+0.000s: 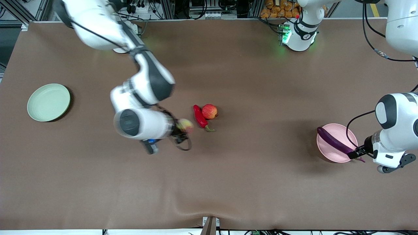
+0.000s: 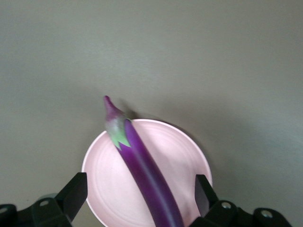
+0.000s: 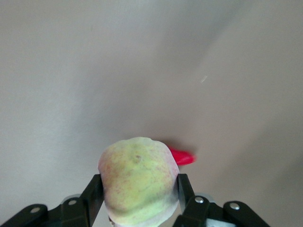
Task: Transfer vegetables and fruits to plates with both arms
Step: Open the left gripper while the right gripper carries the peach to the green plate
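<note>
Surface (image 1: 228, 182): brown matte cloth covering the whole top, slight wrinkle at the edge nearest the front cam. Along the edge by the arm bases: aluminium framing, cable bundles, a pile of orange-brown items (image 1: 281, 9); green status light on the left arm's base (image 1: 298, 34)

Right hand (image 1: 183, 129) clenched on the peach (image 1: 185, 125), up in the air over bare surface near mid-table; right wrist view shows both fingers (image 3: 94, 194) pressed to the peach's sides

Left hand (image 2: 137, 196) released, fingers spread wide, over the pink plate (image 1: 336, 132) at the left arm's end; eggplant (image 1: 334, 142) lies across that plate betw. the fingers, not gripped, calyx end sticking out past the rim

Chili pepper (image 1: 200, 117) and red-orange fruit (image 1: 209, 111) rest on surface near centre, just beside each other; whether touching, cannot tell. Chili's green stem points toward front cam

Green plate (image 1: 49, 102) at the right arm's end, nothing on it
</note>
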